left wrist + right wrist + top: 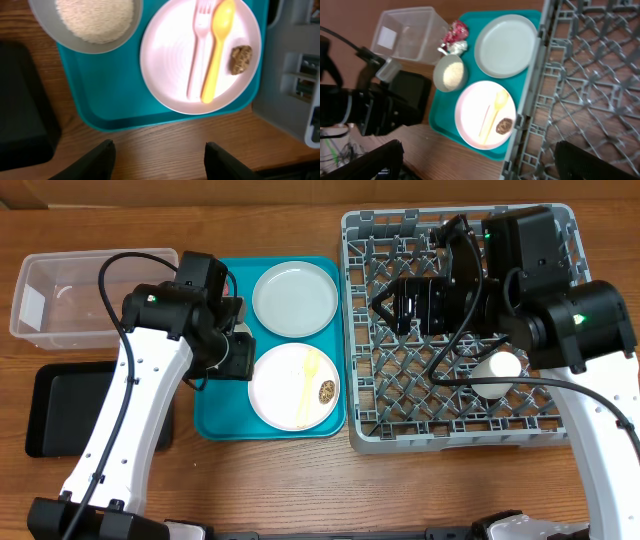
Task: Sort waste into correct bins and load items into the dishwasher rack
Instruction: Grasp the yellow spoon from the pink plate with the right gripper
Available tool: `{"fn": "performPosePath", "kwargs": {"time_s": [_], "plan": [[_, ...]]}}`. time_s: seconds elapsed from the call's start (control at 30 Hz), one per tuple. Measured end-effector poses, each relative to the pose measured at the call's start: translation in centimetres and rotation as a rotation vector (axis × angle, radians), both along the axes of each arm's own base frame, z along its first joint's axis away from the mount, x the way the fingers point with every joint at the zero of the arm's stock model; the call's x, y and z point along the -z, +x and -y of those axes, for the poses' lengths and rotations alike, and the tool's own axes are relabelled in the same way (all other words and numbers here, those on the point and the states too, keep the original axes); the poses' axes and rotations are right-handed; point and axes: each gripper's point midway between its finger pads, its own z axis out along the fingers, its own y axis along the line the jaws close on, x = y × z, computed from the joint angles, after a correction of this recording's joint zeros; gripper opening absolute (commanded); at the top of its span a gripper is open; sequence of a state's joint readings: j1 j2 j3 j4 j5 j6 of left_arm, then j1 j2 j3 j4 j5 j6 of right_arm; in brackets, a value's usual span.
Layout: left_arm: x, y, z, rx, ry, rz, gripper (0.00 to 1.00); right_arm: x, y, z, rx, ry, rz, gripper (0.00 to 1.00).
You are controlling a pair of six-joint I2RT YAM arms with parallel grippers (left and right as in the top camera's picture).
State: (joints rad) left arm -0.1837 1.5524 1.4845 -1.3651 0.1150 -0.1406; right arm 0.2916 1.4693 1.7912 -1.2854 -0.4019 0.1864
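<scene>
While the white cup (497, 370) lies in the dishwasher rack (450, 442) right of the teal tray (220, 405), grey-green plate (294, 298), pinkish plate (280, 385), rice bowl (92, 48), yellow-handled utensil (216, 55), brown bit (241, 59) and red wrapper (456, 31) sit on it. Left of it, clear tub (30, 305) and black tray (60, 405) look empty. Both open, empty: left hand (160, 157), right hand (480, 160).

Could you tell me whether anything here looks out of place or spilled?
The white cup seems to lie on its side in the dishwasher rack, not set over the pegs. Nothing looks spilled: the rice is in the bowl, the brown food bit on the pinkish-white plate.
</scene>
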Motion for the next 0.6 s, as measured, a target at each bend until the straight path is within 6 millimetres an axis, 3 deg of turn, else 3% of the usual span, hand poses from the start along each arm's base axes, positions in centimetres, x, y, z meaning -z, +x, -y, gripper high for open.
{"fn": "performPosePath", "kwargs": {"time_s": [0.03,0.2,0.3,0.4,0.47,0.53,0.57,0.6], "plan": [[0.0,0.1,-0.3,-0.015,0.011,0.001,0.62,0.2,-0.1,0.2,0.006,-0.01,-0.006,0.84],[0.1,0.4,-1.5,-0.067,0.039,0.008,0.58,1.4,-0.7,-0.2,0.019,-0.034,-0.071,0.68],[0.1,0.2,-2.2,-0.101,0.063,-0.004,0.48,4.4,-0.3,-3.5,-0.032,-0.053,-0.146,0.58],[-0.5,-1.2,-3.8,-0.186,0.104,-0.057,0.5,7.7,0.0,-6.2,-0.044,-0.092,-0.227,0.54],[-1.7,-1.0,-4.8,-0.234,0.105,-0.027,0.58,10.2,0.4,-8.0,-0.028,-0.137,-0.271,0.54],[-4.7,-0.8,-6.4,-0.314,0.095,0.069,0.92,13.7,0.6,-10.0,0.014,-0.209,-0.317,0.54],[-5.8,-0.8,-6.9,-0.332,0.093,0.108,1.0,14.9,0.6,-10.5,0.034,-0.23,-0.335,0.53],[-7.1,-0.9,-7.5,-0.359,0.085,0.158,1.0,16.2,0.6,-11.0,0.056,-0.258,-0.349,0.52]]}}
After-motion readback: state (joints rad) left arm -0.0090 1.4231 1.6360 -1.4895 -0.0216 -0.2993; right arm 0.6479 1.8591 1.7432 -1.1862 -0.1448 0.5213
